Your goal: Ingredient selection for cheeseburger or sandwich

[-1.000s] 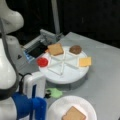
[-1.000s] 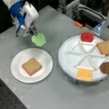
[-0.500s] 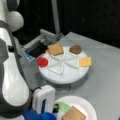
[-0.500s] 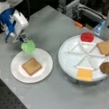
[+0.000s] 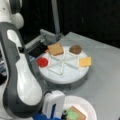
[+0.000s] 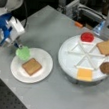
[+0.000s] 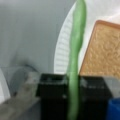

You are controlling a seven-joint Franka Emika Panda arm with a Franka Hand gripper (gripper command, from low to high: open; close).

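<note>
Across the grey table (image 6: 46, 26) in both front views stand two round white pieces: a sectioned serving tray (image 6: 69, 58) that keeps each ingredient in its own wedge, and a plain white plate (image 6: 44, 68) toward a front view's left, where the sandwich is being put together. On the tray a red tomato disc (image 6: 87, 36), a toast square (image 6: 107, 47), a dark-brown patty (image 6: 107, 68) and a yellow cheese square (image 6: 84, 74) lie apart in separate wedges, with some wedges bare. The white arm (image 5: 18, 82) fills a front view's left and reaches down to the plate's edge. On the plate lies the other toast slice (image 6: 31, 66), flat, as the base of the stack. Just beside it, over the plate's rim, hangs the green lettuce piece (image 6: 23, 52), clamped between the fingers of the gripper (image 6: 17, 45); the wrist view shows the lettuce (image 7: 75, 62) edge-on between the two dark pads, jaws closed on it, with the toast (image 7: 102, 50) to its right and the plate rim (image 7: 60, 57) behind. I judge the lettuce is pinched by its edge so that it can go down flat on the toast; it does not yet rest on the slice
</note>
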